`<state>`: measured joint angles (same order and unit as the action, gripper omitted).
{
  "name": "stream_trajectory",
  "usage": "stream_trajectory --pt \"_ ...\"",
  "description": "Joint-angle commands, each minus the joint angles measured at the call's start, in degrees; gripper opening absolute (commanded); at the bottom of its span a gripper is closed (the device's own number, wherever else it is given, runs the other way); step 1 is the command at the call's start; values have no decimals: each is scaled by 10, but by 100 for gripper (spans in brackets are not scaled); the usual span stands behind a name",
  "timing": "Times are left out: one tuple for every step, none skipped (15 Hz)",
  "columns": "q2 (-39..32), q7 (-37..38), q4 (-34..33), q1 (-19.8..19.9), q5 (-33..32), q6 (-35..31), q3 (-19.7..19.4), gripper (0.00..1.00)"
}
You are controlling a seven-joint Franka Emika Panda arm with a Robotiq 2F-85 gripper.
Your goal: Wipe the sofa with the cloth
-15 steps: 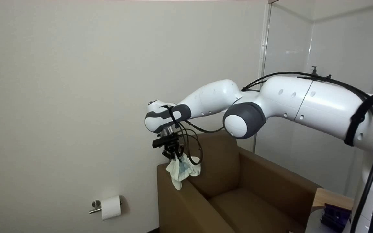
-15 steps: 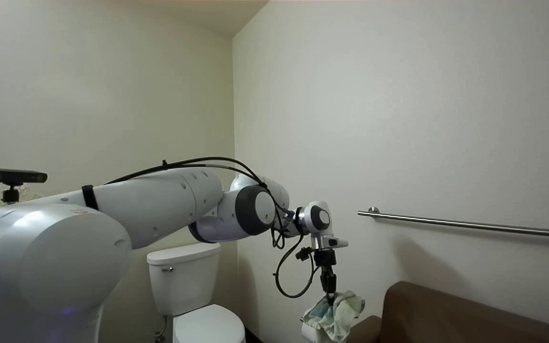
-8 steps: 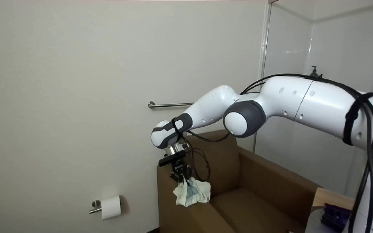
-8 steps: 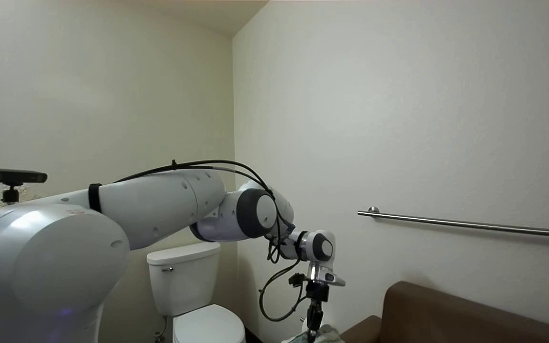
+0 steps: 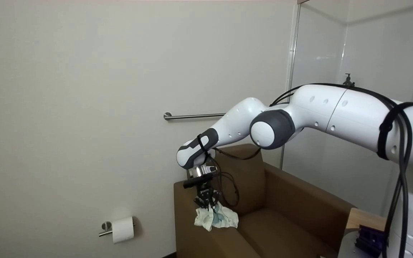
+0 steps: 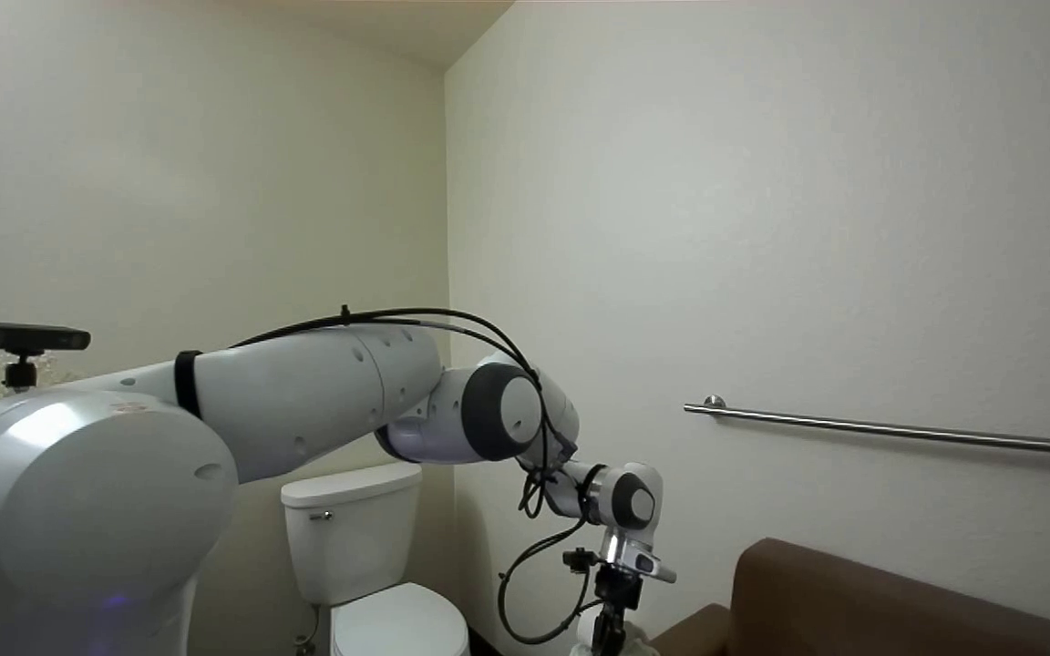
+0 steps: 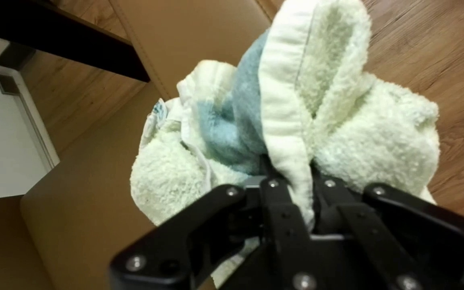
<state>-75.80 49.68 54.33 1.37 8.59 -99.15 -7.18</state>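
A black jointed two-finger gripper (image 7: 292, 173) points down w/ a slight tilt, fingers closed tight on a small whitish-green fuzzy cloth (image 5: 219, 217) w/ a blue-grey patch. In an exterior view, low in frame near ctr, the cloth sits directly under the fingertips & over the thick square armrest (image 5: 228, 242) at L of a boxy brown upholstered sofa (image 5: 264, 216); top to btm, the order is gripper, cloth, armrest. Whether cloth presses on the upholstery or hangs just above, can't tell for sure: in an exterior view the btm edge of frame cuts the cloth (image 6: 640, 643) off. The armrest's long axis slants from upper L, beside the low brown backrest (image 5: 251, 182), to lower R, w/ a bare stretch beyond the cloth. In the wrist view the gripper comes in from btm ctr; cloth bunches out ahead, lobes L & R, one fold toward top ctr, so its widest spread lies across the fingers. Behind it the armrest's top prob. runs on to upper ctr, w/ wood-plank floor (image 7: 437, 60) at R. Only one white & dark-grey robot arm (image 5: 314, 104), so no choice of arm. Judging from this, next stroke should follow the armrest's axis, e.g. toward lower R, w/ light downward pressure; a sideways one could soon slip off the edge.
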Motion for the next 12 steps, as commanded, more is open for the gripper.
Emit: stream_trajectory --pt "-18 -22 -19 6 -4 -73 -2 8" --pt "-26 -19 -34 2 -9 -81 -5 8" --pt "-33 -17 -47 1 -12 -88 -7 8" --pt "-51 -19 -79 6 -18 -84 0 8" --pt "-62 -13 -99 3 -25 -84 -4 8" --pt "-74 -7 -121 0 -32 -84 -7 8" --pt "-87 0 -143 -4 -43 -84 -14 8" --pt "-97 1 -163 -5 -52 -86 -15 8" --pt "-106 -5 -183 -1 -50 -89 -7 8" --pt "-115 0 -203 -3 -59 -92 -11 9" --pt "-125 0 -225 -4 -65 -98 -11 8" --pt "-89 1 -168 -9 -76 -138 -9 8"
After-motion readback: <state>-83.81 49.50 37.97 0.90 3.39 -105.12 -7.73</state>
